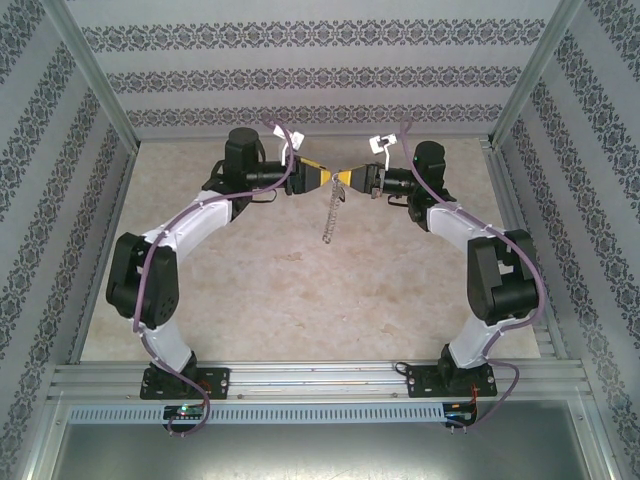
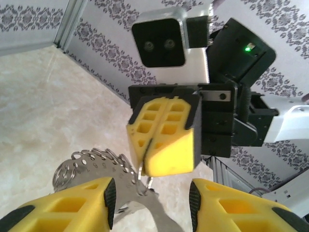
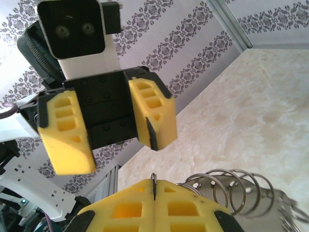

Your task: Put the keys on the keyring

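Grey-and-white patterned wallpaper (image 1: pixel 320 75) lines three sides of the cell, and a mottled beige stone-look bench (image 1: pixel 250 300) lies below. Two white-and-black arms rise from the near rail, the left arm (image 1: pixel 190 230) and the right arm (image 1: pixel 470 235). Each bows outward and then bends in, so the two wrists face each other above the far middle of the bench.

One thin grey metal keyring fringed with small wire rings (image 1: pixel 329 215) hangs in the air as a narrow chain-like strand from where the hands meet. It is clear of the bench.

The right hand (image 1: pixel 346 180) has its two yellow honeycomb pads pressed flat together. Seen from its own wrist, the right hand (image 3: pixel 154 193) pinches a thin wire of the keyring (image 3: pixel 227 186) in the seam between the pads. Several wire coils, at least four, fan out beside it to the right. From the left wrist, the same right hand (image 2: pixel 154 140) appears as one closed yellow block, with the wire loop coming out of its lower edge.

The left hand (image 1: pixel 325 178) points straight at it, tip to tip. Its two yellow fingers stand apart, and the left hand (image 3: pixel 116 145) has nothing clamped between them. In its own camera the left hand (image 2: pixel 152 203) has a finger on either side of the hanging metal, and the wire rings of the keyring (image 2: pixel 96 162) curl just beyond its left finger. Whether that finger touches them I cannot tell.

Which of the small metal pieces is a key I cannot tell.
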